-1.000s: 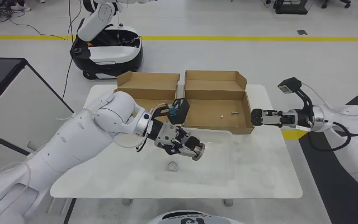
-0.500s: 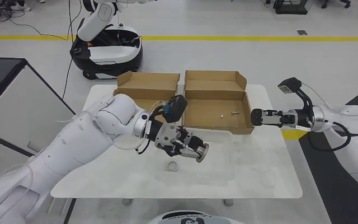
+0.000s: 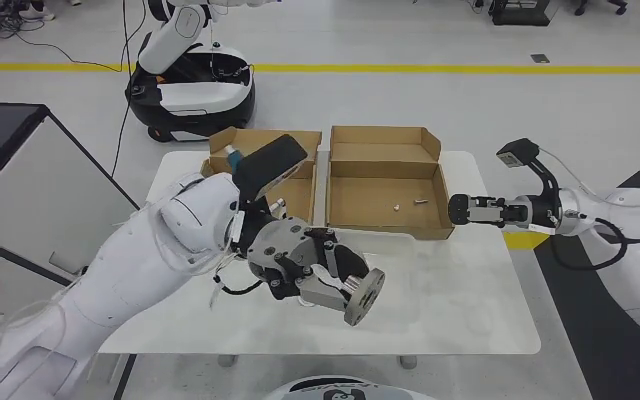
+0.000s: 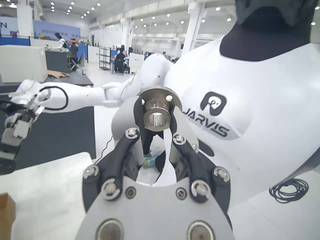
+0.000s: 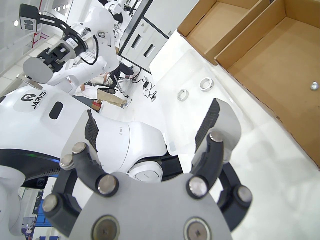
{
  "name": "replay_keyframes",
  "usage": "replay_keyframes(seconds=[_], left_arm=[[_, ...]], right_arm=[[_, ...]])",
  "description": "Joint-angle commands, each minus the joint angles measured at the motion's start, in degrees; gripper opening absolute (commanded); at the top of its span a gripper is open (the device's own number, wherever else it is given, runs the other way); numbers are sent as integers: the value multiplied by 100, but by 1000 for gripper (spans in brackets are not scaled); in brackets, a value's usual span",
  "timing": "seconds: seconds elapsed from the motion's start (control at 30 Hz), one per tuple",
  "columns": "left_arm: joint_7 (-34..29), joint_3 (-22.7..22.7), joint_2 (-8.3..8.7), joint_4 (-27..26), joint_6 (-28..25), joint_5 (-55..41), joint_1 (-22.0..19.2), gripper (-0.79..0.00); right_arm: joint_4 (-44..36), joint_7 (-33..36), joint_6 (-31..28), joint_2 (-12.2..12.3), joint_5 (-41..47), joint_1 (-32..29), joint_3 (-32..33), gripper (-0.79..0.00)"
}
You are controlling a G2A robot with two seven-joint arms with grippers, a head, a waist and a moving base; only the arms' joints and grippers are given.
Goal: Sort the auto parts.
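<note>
The left gripper, closed tight on the flange, should hold it firm and carry it level over a box wall before it opens.

Big open hall. Glossy grey floor, with a yellow line across it behind the white table. Black floor mat on the table's right side. Dark-framed cabinet at its left. Another white robot on a wheeled base parked behind the table. White ceiling with rows of round lights, white pillars, blue wall panel, open rack far off.
</note>
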Motion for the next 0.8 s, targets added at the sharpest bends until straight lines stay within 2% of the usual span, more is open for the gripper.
replay_keyframes(seconds=[0.0,0.1,0.17,0.4,0.77], left_arm=[[-1,-83,-56,-71,0,-200,73,-785],[-1,-212,-146,-136,0,-438,167,-785],[-2,-279,-182,-72,0,-278,178,-785],[-2,-279,-182,-72,0,-278,178,-785],[1266,-601,-350,51,175,-20,512,-785]], right_arm=[[0,0,0,0,0,0,0,0],[0,0,0,0,0,0,0,0],[0,0,0,0,0,0,0,0],[0,0,0,0,0,0,0,0],[0,0,0,0,0,0,0,0]])
